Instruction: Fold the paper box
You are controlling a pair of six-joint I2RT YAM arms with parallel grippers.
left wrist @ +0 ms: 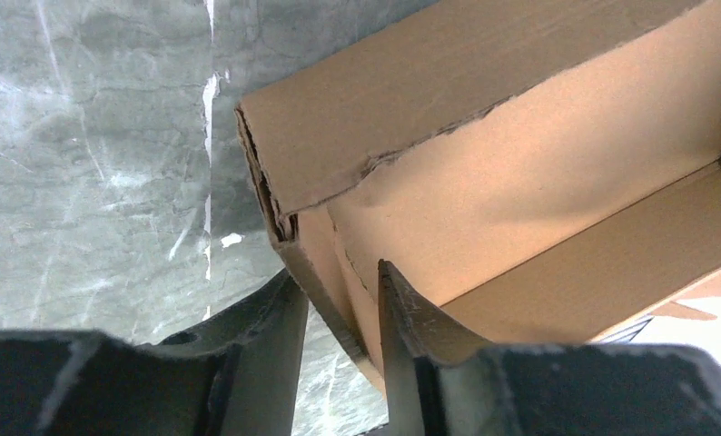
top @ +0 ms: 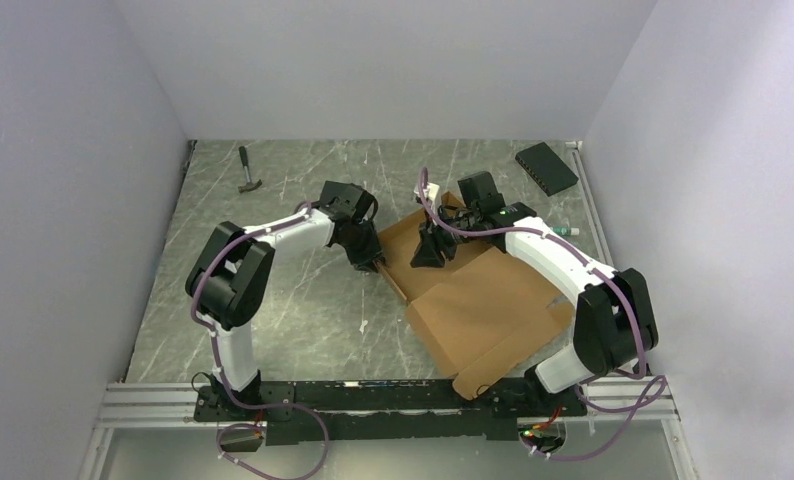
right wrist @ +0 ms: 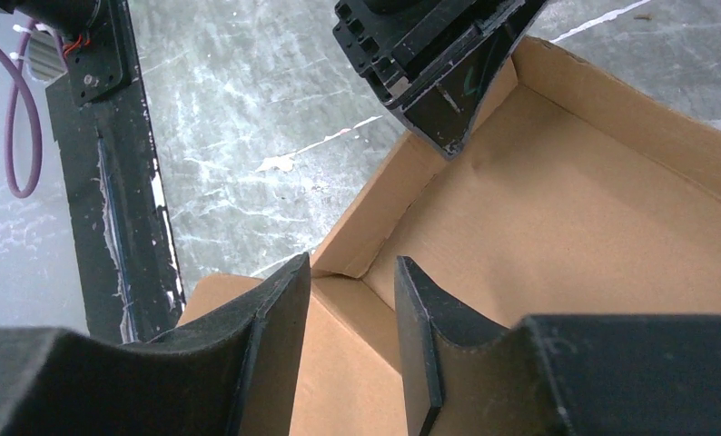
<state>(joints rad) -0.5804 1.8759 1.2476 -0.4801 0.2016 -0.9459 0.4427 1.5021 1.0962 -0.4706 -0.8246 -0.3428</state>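
Paper box (top: 483, 300), left hand (left wrist: 339, 272) spread astride its side wall, right hand (right wrist: 352, 262) spread above inner corner

Grey marbled table (top: 303, 320). On it lie a brown paper box (top: 483, 305) right of centre, a hammer (top: 247, 172) far left, a black box (top: 546, 167) far right.

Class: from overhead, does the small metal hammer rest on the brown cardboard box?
No, the hammer lies on the grey table, apart from the box.
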